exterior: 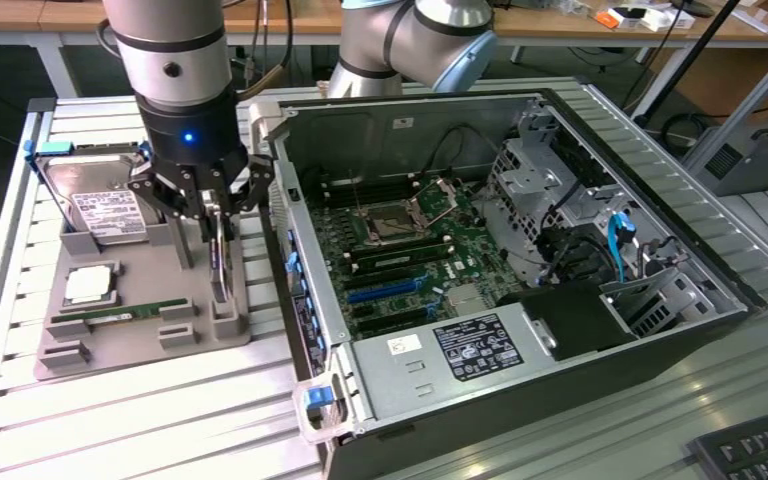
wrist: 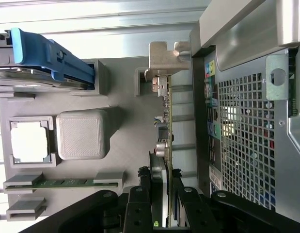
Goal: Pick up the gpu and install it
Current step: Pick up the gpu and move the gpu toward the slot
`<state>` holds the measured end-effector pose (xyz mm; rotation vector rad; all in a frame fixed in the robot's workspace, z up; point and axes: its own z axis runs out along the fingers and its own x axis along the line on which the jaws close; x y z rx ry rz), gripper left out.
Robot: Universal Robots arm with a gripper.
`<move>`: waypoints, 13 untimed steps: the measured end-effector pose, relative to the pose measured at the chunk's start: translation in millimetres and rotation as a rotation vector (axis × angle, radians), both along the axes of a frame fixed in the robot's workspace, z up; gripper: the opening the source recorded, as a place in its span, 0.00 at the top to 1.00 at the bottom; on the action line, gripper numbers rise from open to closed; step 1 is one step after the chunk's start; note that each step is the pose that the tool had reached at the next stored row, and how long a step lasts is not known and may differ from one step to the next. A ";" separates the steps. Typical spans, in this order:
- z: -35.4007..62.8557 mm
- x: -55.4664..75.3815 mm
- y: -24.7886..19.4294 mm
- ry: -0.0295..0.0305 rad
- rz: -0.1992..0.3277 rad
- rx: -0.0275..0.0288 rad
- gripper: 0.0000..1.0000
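Tower case (exterior: 411, 105) takes up most of the bench, lying on its side with the panel off and the green board (exterior: 398, 250) and its slots facing up. Next in size, the arm (exterior: 171, 60) comes straight down over the grey tray (exterior: 131, 350), which sits just beside the case on the exterior view's left. On that tray, the hard drive (exterior: 104, 210) with its white label lies at the far end. Now the one that matters: the graphics card (wrist: 167, 121) stands on edge along the side of the tray nearest the case, and from here it looks lifted clear of the tray's posts. Its long axis runs along that side, parallel to the perforated back of the case, and its silver bracket (wrist: 164, 56) is at the hard-drive end. The gripper (wrist: 161, 196) is directly over it, toward the end away from the bracket. The jaws are mostly closed, one finger on each face, and in the wrist view they look pressed onto the card and its cooler, so I judge this a grip and not a hover. The slots lie to the exterior view's right of the card, inside the case. Smaller things sit untouched: the square processor chip (exterior: 88, 285) in its pocket, and the narrow green memory stick (exterior: 124, 313) beside it.
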<state>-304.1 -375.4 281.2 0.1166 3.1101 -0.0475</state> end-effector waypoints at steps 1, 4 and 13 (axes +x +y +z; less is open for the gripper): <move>0.3 0.0 -0.1 -0.0001 0.000 0.0001 0.73; 1.2 0.0 -0.2 -0.0001 0.000 0.0002 0.73; 3.9 0.0 -1.0 0.0000 0.000 0.0010 0.73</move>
